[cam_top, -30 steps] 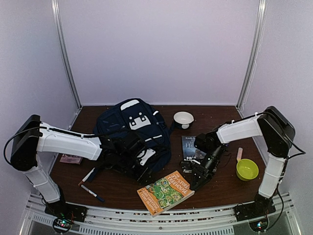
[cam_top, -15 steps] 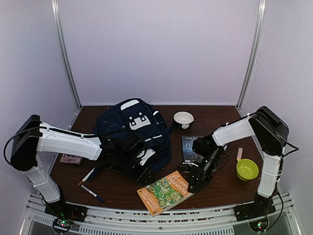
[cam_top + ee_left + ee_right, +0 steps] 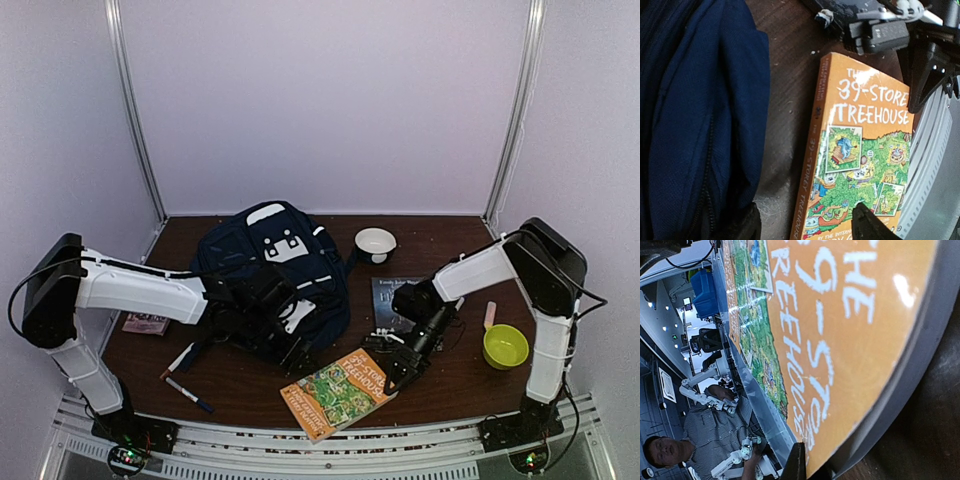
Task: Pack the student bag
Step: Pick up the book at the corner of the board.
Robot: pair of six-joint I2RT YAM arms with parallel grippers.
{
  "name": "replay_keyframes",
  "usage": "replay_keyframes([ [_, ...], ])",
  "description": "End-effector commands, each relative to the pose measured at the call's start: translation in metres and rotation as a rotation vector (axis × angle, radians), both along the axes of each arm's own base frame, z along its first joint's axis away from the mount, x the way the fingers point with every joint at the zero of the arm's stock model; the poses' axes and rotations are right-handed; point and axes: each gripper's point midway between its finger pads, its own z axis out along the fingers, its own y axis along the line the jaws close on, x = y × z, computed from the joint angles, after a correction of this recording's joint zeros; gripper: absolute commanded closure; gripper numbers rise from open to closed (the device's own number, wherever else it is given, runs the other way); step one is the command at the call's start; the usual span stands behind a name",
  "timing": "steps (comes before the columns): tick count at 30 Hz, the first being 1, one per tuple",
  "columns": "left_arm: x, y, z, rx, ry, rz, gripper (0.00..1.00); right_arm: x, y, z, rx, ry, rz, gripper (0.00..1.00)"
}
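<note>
Right gripper (image 3: 397, 368) has slid onto the right corner of the orange book (image 3: 338, 393), jaws together now, can't tell if it's actually pinching it. Left gripper (image 3: 807, 225) hangs spread apart, empty, beside the student bag (image 3: 262, 262), left-centre on the table (image 3: 450, 385).

- left arm (image 3: 140, 290), right arm (image 3: 480, 268): white shell links, with one large black boxy housing at a joint on each.
- left gripper (image 3: 290, 338) and right gripper (image 3: 398, 370): black, as are the wrist sections.
- cables (image 3: 30, 280): thin, black, looping outside the shells.
- bases (image 3: 130, 435): black, small red and green lights lit.
- left fingertips (image 3: 867, 225): dark, matte, tapered.
</note>
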Motion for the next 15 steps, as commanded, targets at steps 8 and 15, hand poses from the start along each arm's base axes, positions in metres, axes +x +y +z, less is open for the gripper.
replay_keyframes([
  [8, 0.001, -0.004, -0.004, -0.172, 0.167, 0.005, 0.28, 0.019, -0.003, -0.032, 0.006, -0.286, -0.028, 1.00],
  [15, -0.001, -0.003, -0.026, -0.117, 0.217, 0.004, 0.27, 0.026, -0.011, -0.041, -0.071, -0.345, -0.052, 1.00],
])
